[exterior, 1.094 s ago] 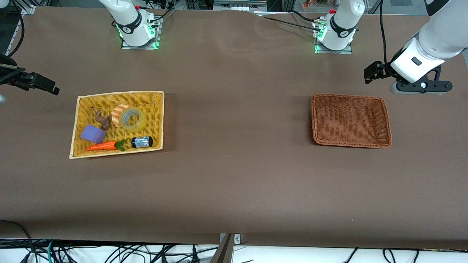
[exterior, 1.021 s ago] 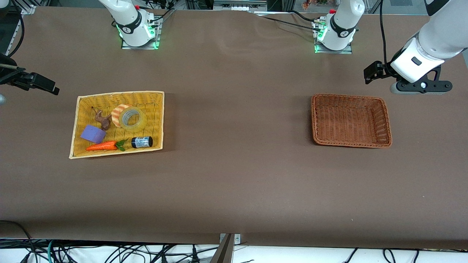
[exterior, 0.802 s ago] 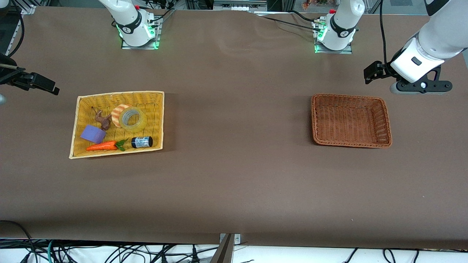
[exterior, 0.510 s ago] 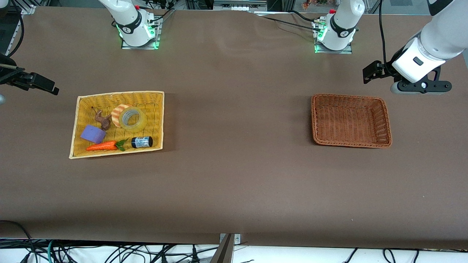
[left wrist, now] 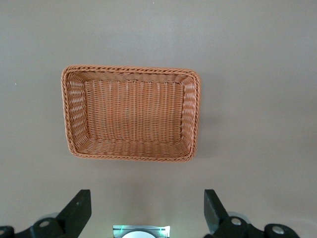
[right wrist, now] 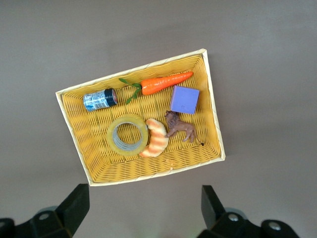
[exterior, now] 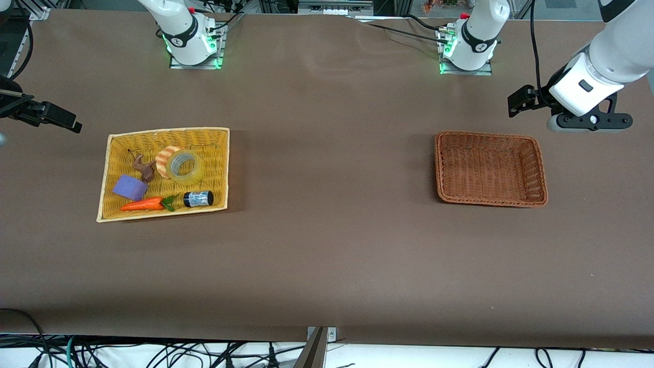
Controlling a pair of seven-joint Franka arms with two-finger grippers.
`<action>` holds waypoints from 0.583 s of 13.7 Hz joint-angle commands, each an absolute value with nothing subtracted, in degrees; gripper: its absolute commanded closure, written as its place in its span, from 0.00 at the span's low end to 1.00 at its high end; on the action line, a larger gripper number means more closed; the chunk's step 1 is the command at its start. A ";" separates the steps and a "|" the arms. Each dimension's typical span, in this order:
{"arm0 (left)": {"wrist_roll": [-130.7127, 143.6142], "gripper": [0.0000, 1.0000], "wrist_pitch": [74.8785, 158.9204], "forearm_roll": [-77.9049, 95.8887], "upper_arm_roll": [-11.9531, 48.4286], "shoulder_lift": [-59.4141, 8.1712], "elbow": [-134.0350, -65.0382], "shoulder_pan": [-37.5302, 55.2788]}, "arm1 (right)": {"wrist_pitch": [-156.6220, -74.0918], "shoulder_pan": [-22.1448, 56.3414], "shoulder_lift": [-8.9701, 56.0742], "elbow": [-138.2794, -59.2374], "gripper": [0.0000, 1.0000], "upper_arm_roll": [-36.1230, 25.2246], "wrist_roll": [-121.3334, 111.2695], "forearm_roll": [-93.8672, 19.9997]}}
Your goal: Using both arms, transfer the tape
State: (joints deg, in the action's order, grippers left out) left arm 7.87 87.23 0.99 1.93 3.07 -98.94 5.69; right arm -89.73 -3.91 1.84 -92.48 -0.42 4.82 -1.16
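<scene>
Change: since a second earlier, we saw the left gripper [exterior: 518, 99] lift slightly.
Tape: the tape [exterior: 184, 166] lay flat in the yellow basket [exterior: 166, 133].
Grippers: both spread wide, empty; right gripper [exterior: 56, 117] hovered beside that basket, nearer the tape.

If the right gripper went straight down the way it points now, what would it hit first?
Probably bare table. The right gripper points down with its fingers open, and the yellow basket holding the tape lies clear of its fingertips in the right wrist view. Depth is unclear.
</scene>
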 commanded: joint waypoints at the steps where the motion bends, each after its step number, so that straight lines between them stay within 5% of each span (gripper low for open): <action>1: 7.38 0.00 85.87 2.02 2.20 2.64 -97.56 4.13 | -89.30 -4.48 2.29 -91.23 0.00 -0.18 4.13 -0.88; 8: 7.38 0.00 85.87 2.02 2.20 2.64 -97.56 3.52 | -89.30 -4.48 2.29 -91.23 0.00 -0.18 4.30 -0.88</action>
State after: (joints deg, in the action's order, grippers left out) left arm 7.83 87.10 0.99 1.92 3.07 -98.94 4.33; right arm -89.73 -3.91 1.85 -92.48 -0.44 4.82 -1.16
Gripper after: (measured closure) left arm 0.000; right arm 0.000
